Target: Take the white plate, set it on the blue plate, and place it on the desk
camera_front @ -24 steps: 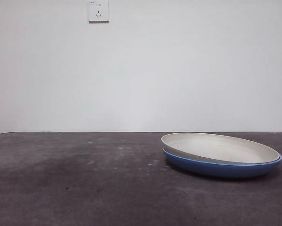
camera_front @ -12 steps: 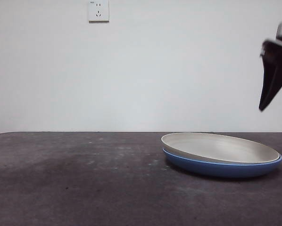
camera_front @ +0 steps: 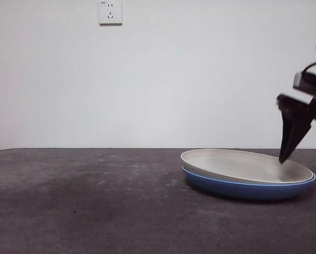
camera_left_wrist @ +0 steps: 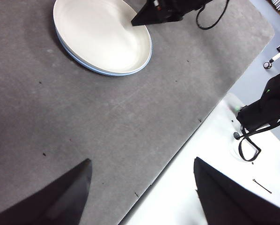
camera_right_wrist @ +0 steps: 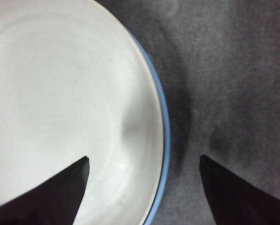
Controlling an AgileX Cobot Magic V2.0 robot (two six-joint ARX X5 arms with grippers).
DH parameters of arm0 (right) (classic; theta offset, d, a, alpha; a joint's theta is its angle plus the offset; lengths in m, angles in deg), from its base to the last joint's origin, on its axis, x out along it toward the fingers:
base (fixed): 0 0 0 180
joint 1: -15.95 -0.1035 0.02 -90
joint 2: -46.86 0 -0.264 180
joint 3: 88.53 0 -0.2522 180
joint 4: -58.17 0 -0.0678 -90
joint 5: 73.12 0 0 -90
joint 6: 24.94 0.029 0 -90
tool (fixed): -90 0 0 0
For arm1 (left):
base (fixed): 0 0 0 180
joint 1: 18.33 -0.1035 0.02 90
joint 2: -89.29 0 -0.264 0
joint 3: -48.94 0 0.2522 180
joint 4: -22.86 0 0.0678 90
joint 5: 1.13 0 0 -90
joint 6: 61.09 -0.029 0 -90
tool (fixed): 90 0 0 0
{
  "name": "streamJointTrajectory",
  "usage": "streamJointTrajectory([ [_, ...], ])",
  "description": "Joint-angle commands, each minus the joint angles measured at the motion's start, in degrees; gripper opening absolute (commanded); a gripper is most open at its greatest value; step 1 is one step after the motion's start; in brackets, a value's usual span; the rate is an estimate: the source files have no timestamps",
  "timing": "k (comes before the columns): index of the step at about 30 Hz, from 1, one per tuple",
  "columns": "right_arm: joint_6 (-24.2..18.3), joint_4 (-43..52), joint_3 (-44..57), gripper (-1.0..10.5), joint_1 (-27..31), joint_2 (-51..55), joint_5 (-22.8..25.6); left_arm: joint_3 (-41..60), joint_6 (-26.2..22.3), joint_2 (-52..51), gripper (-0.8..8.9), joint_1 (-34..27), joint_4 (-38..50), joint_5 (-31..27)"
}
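Change: the right claw (camera_front: 300,159) has come down from high at the side of the front view and now hangs just over the near edge of the plates; the plates themselves have not moved.
White plate: the white plate (camera_front: 246,165) lies nested inside the blue plate (camera_front: 248,189), a little tilted, and both rest on the table (camera_front: 94,206), toward one side of it.
Right claw: its jaws are spread wide, one over the inside of the white plate (camera_right_wrist: 60,93) and the other outside, over the table, so the rims of both plates pass between them.
Left claw: the left claw (camera_left_wrist: 142,187) waits with its jaws apart, well away from the plates, over the table edge.
Risk, two plates: the blue rim (camera_right_wrist: 164,136) sits just under the white one, so I think the jaws may close on both rims and lift both plates.
Risk, slipping: the white rim is low and smooth; a shallow pinch could let the plate tilt and slide out.
Risk, pushing: if the outer jaw comes down too low, it may hit the table or push the stack.
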Motion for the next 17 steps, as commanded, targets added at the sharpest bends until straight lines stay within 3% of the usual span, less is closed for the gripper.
streamJointTrajectory([
  [1,0.5,1.9,-0.4,3.6,-0.1,-2.7,-0.2,-0.6,-0.8,0.1,3.43,0.3,0.5,0.1],
  [9,0.4,3.8,-0.4,1.1,-0.1,-3.7,0.2,-0.6,-0.8,0.1,3.43,0.3,0.6,0.1],
  [17,0.7,3.4,-0.4,0.1,0.1,-3.7,2.7,-0.6,-0.8,0.1,3.43,0.3,0.8,0.1],
])
